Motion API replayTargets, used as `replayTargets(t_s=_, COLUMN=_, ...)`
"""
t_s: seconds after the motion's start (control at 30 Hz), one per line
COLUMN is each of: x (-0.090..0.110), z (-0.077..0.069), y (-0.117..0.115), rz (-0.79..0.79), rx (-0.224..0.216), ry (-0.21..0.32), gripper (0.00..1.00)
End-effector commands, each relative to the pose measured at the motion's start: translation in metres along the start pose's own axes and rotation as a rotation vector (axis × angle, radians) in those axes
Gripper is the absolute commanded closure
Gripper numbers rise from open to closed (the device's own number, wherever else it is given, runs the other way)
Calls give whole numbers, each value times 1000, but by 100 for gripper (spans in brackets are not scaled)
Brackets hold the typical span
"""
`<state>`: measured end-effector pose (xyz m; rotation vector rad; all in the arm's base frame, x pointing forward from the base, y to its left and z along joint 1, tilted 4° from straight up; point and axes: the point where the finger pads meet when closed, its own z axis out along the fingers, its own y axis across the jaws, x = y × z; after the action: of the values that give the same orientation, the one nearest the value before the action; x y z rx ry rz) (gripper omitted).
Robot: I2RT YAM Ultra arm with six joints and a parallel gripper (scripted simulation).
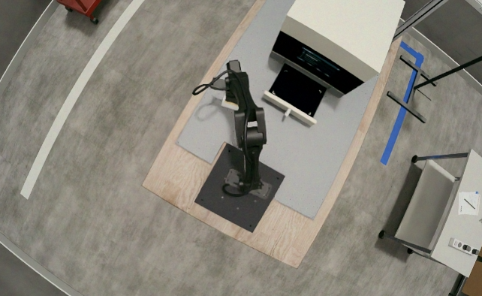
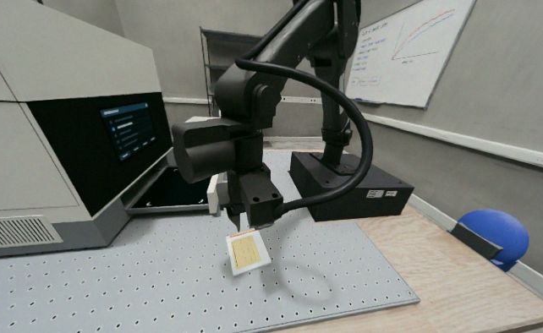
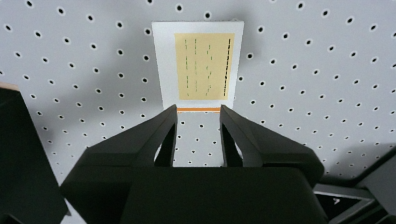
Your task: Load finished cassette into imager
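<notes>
The finished cassette [image 2: 248, 253] [image 3: 202, 65] is a white card with a yellow gel window and an orange stripe at one end. It lies flat on the perforated grey mat [image 2: 102, 279] [image 1: 308, 158], left of the imager's drawer. In the top view the arm hides most of it. My gripper [image 2: 248, 226] [image 3: 198, 111] hangs just above its orange end, fingers apart, holding nothing. The gel imager IM [image 1: 338, 26] [image 2: 52, 63] stands at the back with its drawer pulled out. The dark glass [image 1: 297, 90] [image 2: 170, 192] with white corner marks is bare. The drawer's white front panel [image 1: 290, 108] [image 2: 213, 196] has a small handle.
The arm's black base [image 1: 241, 203] [image 2: 352, 186] sits on the wooden table [image 1: 173, 176] [image 2: 462, 275] near the mat's front. A blue round object [image 2: 500, 232] lies at the table's right edge. A cart [image 1: 447, 210] stands off the table.
</notes>
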<state>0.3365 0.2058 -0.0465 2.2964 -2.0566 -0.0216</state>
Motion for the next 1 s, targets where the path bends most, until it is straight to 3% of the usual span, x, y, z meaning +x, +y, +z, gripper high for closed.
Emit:
replayTargets(t_s=0.0, x=-4, z=-8, y=-5, rz=-7, rx=6, ry=-11, gripper=65)
replayTargets(t_s=0.03, x=-4, z=-8, y=-5, rz=-7, rx=6, ry=-11, gripper=65)
replayTargets(t_s=0.07, x=-2, z=-7, y=-2, rz=-3, rx=10, ry=-8, gripper=0)
replayTargets(t_s=0.53, x=-2, z=-7, y=-2, rz=-3, rx=10, ry=-8, gripper=0)
replayTargets(t_s=0.6, x=0, z=4, y=5, rz=-8, rx=-25, ry=3, gripper=0)
replayTargets(t_s=0.77, x=0, z=12, y=5, rz=-8, rx=-16, ry=-1, gripper=0)
replayTargets(t_s=0.8, x=-7, z=3, y=-9, rz=-8, rx=22, ry=-19, gripper=0)
replayTargets(t_s=0.97, x=-7, z=12, y=-6, rz=-8, rx=12, ry=-14, gripper=0)
